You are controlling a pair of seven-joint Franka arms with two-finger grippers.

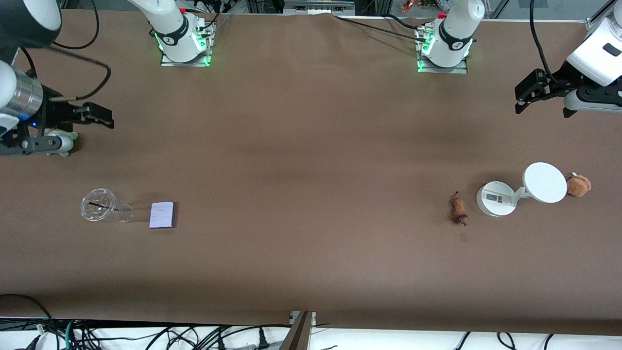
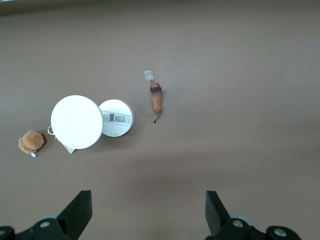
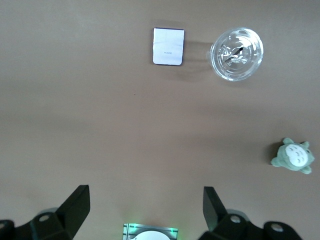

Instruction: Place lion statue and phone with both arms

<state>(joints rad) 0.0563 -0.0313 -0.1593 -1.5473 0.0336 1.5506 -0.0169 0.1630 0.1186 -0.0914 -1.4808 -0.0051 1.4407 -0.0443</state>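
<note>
Phone (image 1: pixel 162 215), lion statue (image 1: pixel 458 209), apart on table (image 1: pixel 311 160)

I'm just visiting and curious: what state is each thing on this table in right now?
lion statue: lying on its side, untouched.
phone: lying flat, untouched.
clear plastic cup: upright beside the phone.
white round-disc stand: upright.
left end effector: open, empty.
right end effector: open, empty.

Both arms move raised at table ends, left tool (image 1: pixel 522 99) & right tool (image 1: pixel 99 116) jaws spread, empty.
</note>
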